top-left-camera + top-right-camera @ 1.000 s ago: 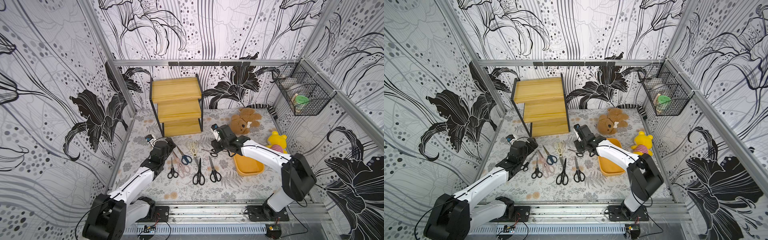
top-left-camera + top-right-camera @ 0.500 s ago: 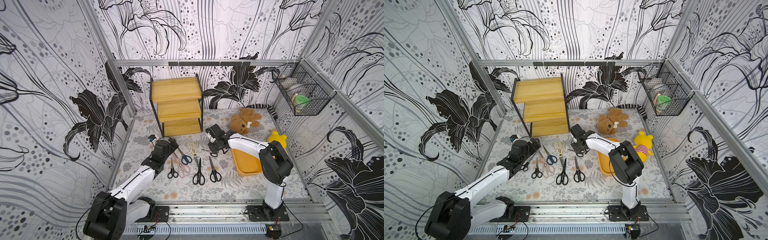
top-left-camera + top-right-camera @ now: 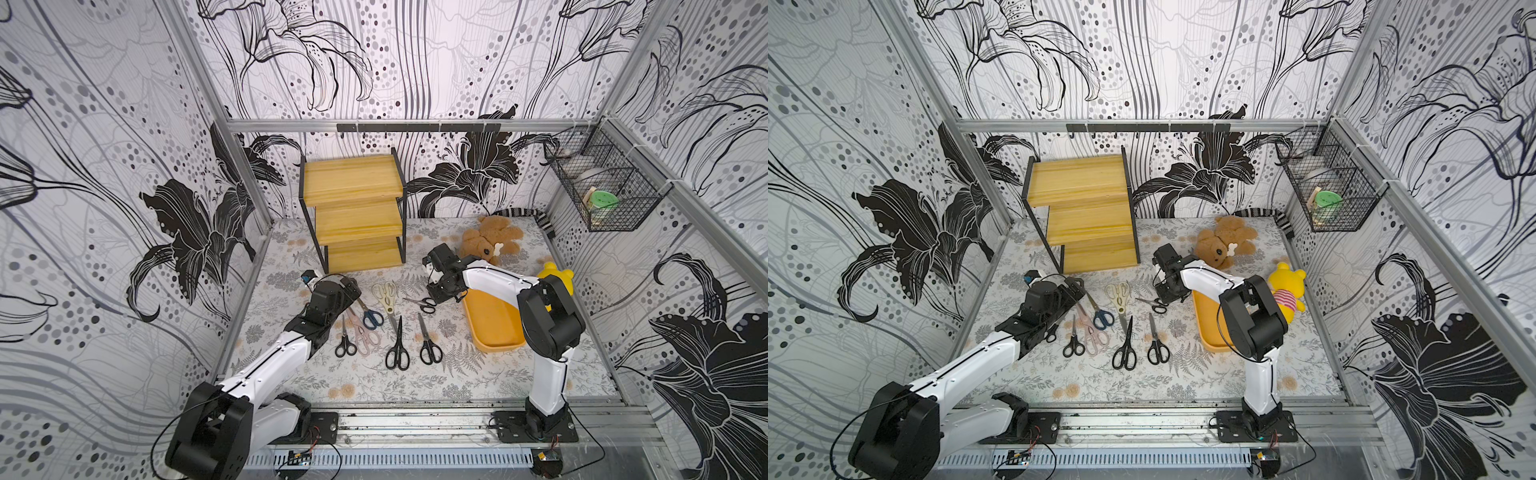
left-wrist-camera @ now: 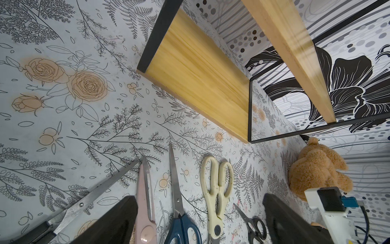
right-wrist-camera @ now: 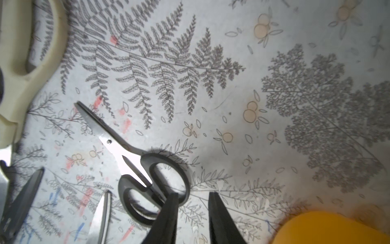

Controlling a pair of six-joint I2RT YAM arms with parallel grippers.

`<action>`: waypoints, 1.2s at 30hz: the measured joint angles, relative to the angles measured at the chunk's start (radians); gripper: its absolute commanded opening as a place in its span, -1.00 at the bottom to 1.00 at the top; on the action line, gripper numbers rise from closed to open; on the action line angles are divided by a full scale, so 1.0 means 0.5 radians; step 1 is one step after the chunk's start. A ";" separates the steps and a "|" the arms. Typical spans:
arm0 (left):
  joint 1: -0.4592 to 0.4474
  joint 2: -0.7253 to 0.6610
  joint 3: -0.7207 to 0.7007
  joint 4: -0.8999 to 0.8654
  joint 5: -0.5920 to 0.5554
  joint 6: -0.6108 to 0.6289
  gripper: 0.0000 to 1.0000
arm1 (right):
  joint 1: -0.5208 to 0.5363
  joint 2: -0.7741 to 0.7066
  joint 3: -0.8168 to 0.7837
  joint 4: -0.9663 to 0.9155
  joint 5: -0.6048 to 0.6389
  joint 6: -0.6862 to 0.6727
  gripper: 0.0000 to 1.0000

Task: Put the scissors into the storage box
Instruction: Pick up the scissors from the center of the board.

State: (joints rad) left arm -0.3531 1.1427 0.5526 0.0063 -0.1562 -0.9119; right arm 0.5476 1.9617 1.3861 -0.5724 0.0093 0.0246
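Scissors [image 3: 398, 343] on the desk [image 3: 374, 386], mid-frame: eight pairs.
- Black-handled, five: the long pair above, a medium pair [image 3: 424, 336], a small pair [image 3: 344, 334], a small pair by the box [image 3: 419, 302], and a pair half hidden under the arm at centre left [image 4: 88, 197].
- Blue-handled pair [image 4: 174, 186]: one.
- Pale pink pair [image 4: 145, 224]: one.
- Cream shears [image 4: 215, 207]: one.

Storage box [image 3: 494, 328], right of centre: one.
Plush toys: two, a brown bear [image 3: 486, 243] and a yellow bear [image 3: 1285, 286].
Tiered wooden shelf [image 3: 353, 183]: one, three steps.
Wire basket [image 3: 575, 183], upper right: one.
Arms: two, the left arm [image 3: 274, 365] and the right arm [image 3: 498, 280].
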 measured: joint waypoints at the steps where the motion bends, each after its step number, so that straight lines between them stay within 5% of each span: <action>1: -0.002 0.000 0.000 0.000 0.000 -0.001 0.95 | 0.002 0.010 0.000 0.000 -0.008 0.001 -0.46; 36: -0.013 -0.060 -0.034 0.001 -0.008 -0.014 0.95 | 0.002 0.103 -0.009 0.062 0.003 0.006 -0.59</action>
State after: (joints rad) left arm -0.3595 1.1130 0.5354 0.0067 -0.1604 -0.9192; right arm 0.5484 2.0132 1.3815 -0.5415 0.0109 0.0277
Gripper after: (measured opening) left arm 0.977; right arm 0.202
